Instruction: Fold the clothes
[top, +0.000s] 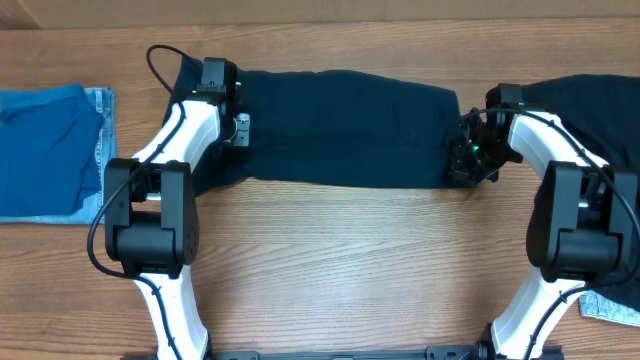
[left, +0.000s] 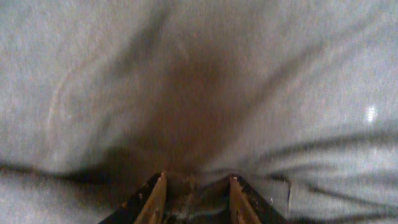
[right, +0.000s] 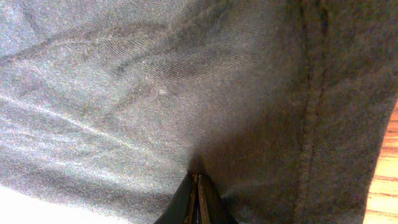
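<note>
A dark garment (top: 340, 125) spans the desk (top: 350, 270) at upper middle; left jaws are part open over one end and right jaws clamp the other.

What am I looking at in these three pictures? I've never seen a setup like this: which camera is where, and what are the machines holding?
Two white-and-black robot arms sit at a wooden table. The wide picture looks down from above. The two close-ups come from a camera on each wrist, looking past its own fingers. A dark garment lies spread across the table. The left gripper is part open over the cloth at one end, and the right gripper is pinched shut on the other end. Folded blue clothes sit at the picture's left edge, and another dark cloth lies at the right.
</note>
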